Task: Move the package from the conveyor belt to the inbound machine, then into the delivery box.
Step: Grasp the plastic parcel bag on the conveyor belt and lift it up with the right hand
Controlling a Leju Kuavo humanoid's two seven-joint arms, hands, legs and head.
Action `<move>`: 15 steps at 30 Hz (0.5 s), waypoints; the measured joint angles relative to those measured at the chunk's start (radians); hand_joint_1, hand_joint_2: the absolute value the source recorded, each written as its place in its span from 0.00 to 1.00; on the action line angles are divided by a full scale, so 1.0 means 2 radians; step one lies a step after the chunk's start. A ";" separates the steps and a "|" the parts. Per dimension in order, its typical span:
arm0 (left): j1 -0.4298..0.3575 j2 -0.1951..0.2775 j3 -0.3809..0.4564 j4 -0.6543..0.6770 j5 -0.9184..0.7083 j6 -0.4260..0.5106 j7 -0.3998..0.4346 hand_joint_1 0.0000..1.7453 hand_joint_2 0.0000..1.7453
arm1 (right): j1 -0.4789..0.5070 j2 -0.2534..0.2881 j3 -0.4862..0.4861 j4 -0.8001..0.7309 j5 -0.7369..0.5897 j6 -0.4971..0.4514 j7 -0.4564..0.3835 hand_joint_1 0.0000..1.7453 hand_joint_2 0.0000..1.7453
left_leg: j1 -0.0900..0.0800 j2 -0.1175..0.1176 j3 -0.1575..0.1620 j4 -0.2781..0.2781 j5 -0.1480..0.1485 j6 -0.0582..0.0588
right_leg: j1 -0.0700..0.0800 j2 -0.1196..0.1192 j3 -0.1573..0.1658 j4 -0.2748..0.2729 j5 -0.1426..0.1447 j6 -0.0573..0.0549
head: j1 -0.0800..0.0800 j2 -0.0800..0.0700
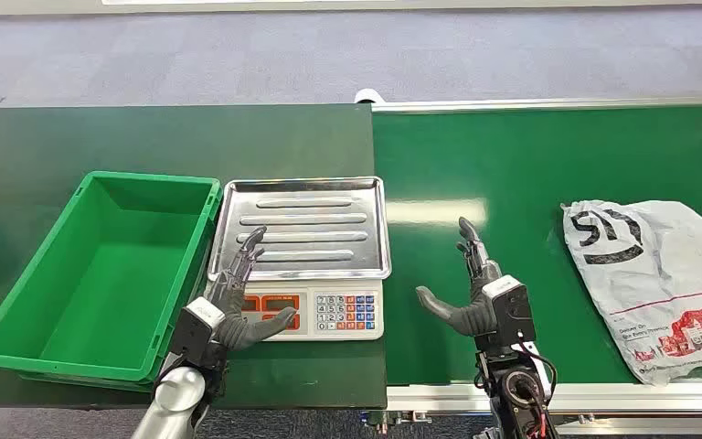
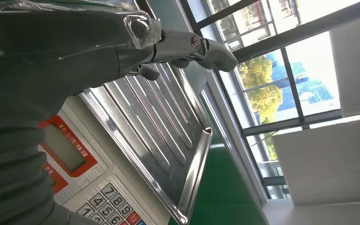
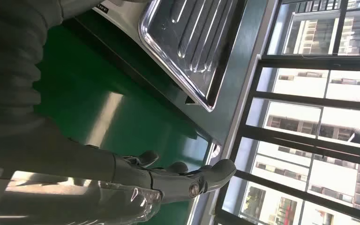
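The grey-white plastic mailer package with black logo and red print (image 1: 663,279) lies flat on the green conveyor belt (image 1: 512,174), toward the belt's right end and close to its near edge. Nothing touches it; it is well apart from both hands. By that, the task looks to be at its very start: the package has yet to be picked up, carried to the weighing machine, and then dropped into the box.

The right hand (image 1: 475,297) hovers above the belt's near edge, between the package and the scale, palm turned inward, fingers spread and straight, thumb stuck out to the side, holding nothing. The right wrist view shows the same hand (image 3: 168,180) with fingers extended over the green surface.

The inbound machine, a white electronic scale with a ribbed stainless-steel tray (image 1: 302,224) and a red-framed display and keypad (image 1: 324,311), sits on the dark green table (image 1: 146,137) at its right edge, just beside the belt. Its tray carries nothing. The left hand (image 1: 242,302) hangs over the scale's front left corner, above the display, fingers apart and empty; the left wrist view shows its fingers (image 2: 187,47) stretched out above the tray.

The green plastic delivery box (image 1: 101,274) stands just left of the scale, near the table's front edge, with no package inside. All three stages remain to be done.
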 joint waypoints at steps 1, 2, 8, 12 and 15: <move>0.000 0.000 0.000 0.000 0.000 0.000 0.000 0.00 1.00 | 0.000 0.000 0.000 0.000 0.000 0.000 0.000 0.00 1.00 | 0.000 0.000 0.000 0.000 0.000 0.000 | 0.000 0.000 0.000 0.000 0.000 0.000 | 0.000 0.000; 0.000 0.000 0.000 0.000 -0.001 0.000 0.001 0.00 1.00 | 0.000 0.000 0.000 0.001 0.000 0.000 0.000 0.00 1.00 | 0.000 0.000 0.000 0.000 0.000 0.000 | 0.000 0.000 0.000 0.000 0.000 0.000 | 0.000 0.000; 0.000 0.000 0.001 -0.001 -0.006 -0.001 0.002 0.00 1.00 | -0.002 -0.001 -0.001 0.007 0.027 -0.030 0.005 0.00 1.00 | 0.000 0.000 0.000 0.000 0.000 0.000 | 0.000 0.000 0.000 0.000 0.000 0.000 | 0.000 0.000; 0.005 0.000 0.004 -0.007 -0.006 -0.001 0.002 0.00 1.00 | -0.010 -0.006 -0.017 0.020 0.052 -0.078 0.014 0.00 1.00 | 0.000 0.000 0.000 0.000 0.000 0.000 | 0.000 0.000 0.000 0.000 0.000 0.000 | 0.000 0.000; 0.010 0.001 0.007 -0.011 -0.007 -0.001 0.003 0.00 1.00 | -0.014 -0.013 -0.042 0.031 0.067 -0.114 0.017 0.00 1.00 | 0.000 0.000 0.000 0.000 0.000 0.000 | 0.000 0.000 0.000 0.000 0.000 0.000 | 0.000 0.000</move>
